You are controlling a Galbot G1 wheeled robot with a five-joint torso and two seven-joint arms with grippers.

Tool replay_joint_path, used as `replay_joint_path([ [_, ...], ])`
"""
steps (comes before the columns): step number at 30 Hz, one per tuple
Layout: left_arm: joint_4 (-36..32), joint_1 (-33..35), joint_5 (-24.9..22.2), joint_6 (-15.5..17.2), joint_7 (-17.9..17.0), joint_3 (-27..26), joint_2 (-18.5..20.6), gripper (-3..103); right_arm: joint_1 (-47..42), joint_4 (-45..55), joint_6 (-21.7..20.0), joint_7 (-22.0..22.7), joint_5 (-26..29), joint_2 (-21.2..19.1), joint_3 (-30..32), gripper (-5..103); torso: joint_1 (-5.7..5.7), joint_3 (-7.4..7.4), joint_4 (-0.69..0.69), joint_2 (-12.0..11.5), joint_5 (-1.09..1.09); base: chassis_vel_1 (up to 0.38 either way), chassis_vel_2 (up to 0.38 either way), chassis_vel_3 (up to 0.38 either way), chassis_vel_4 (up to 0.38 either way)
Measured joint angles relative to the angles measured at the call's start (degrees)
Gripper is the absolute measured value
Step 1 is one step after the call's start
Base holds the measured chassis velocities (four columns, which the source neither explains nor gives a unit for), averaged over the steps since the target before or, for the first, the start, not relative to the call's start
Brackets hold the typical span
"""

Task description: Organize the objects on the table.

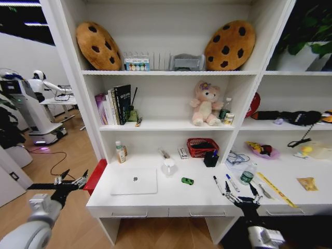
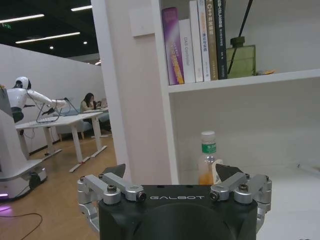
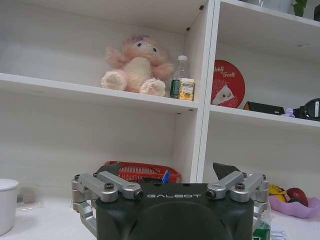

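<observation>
On the white table (image 1: 171,199) a thin silver laptop (image 1: 134,181) lies closed at the front left. A tiny green item (image 1: 187,181) sits right of it. Two dark pens (image 1: 218,184) (image 1: 232,182) lie further right, beside a clear green-labelled bottle (image 1: 248,174). My right gripper (image 1: 241,191) (image 3: 167,169) hovers open over the table's front edge, just in front of the pens, with nothing between its fingers. My left gripper (image 1: 72,179) (image 2: 171,171) hangs open in the air off the table's left end, level with the laptop.
Along the back of the table stand an orange-drink bottle (image 1: 121,152) (image 2: 207,162), a white cup (image 1: 168,166), a red basket (image 1: 202,147) and a black pen cup (image 1: 210,158). A yellow ruler (image 1: 275,189) lies at the right. Another robot (image 1: 31,109) stands on the floor to the left.
</observation>
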Motion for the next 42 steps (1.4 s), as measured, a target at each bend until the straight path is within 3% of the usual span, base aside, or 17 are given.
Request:
replay_joint_path([
  [6,-5.1,3.2,-1.6,0.3,-0.5,-0.1,-2.5,100,-0.7,0.4,0.7,-0.4,-1.2,1.0,-0.3,100,0.00,0.00,-0.02,0.0,0.00,0.000,0.000,0.000,0.000],
  [18,-6.1,4.2,-1.4,0.2,-0.7,1.2,-3.3,100,-1.9,1.2,1.4,-3.1,-1.0,1.0,-0.1,100,0.01,0.01,0.00,0.0,0.00,0.000,0.000,0.000,0.000],
  [20,-6.0,4.2,-1.3,0.2,-0.7,1.2,-3.3,100,-2.2,1.1,0.6,-6.6,0.3,-0.9,-0.1,100,0.00,0.00,-0.02,0.0,-0.01,0.000,0.000,0.000,0.000],
  [22,-6.0,4.1,-1.3,0.2,-0.7,1.3,-3.2,100,-1.9,0.6,0.2,-7.5,1.0,-2.2,-0.1,100,0.00,0.00,-0.02,0.0,0.00,0.000,0.000,0.000,0.000],
  [26,-5.9,4.1,-1.3,0.1,-0.7,1.3,-3.2,100,1.2,-3.2,-0.8,-9.2,6.4,-9.8,-0.1,100,0.01,0.01,0.02,0.0,0.02,0.000,0.000,0.000,0.000],
  [31,-5.8,4.0,-1.2,0.1,-0.6,1.4,-3.1,100,2.2,-6.4,0.9,-11.4,6.6,-13.3,0.1,100,0.02,0.01,0.00,0.0,0.00,0.000,0.000,0.000,0.000],
  [37,-5.8,4.0,-1.2,0.1,-0.6,1.4,-3.1,100,5.2,-13.9,2.9,-23.4,8.5,-18.3,0.9,100,0.01,0.01,-0.01,0.0,0.01,0.000,0.000,0.000,0.000],
  [42,-5.7,3.9,-1.2,0.0,-0.6,1.4,-3.1,100,13.0,-19.2,0.8,-29.1,11.0,-24.1,-3.7,100,0.01,0.01,0.01,0.0,0.01,0.000,0.000,0.000,0.000],
])
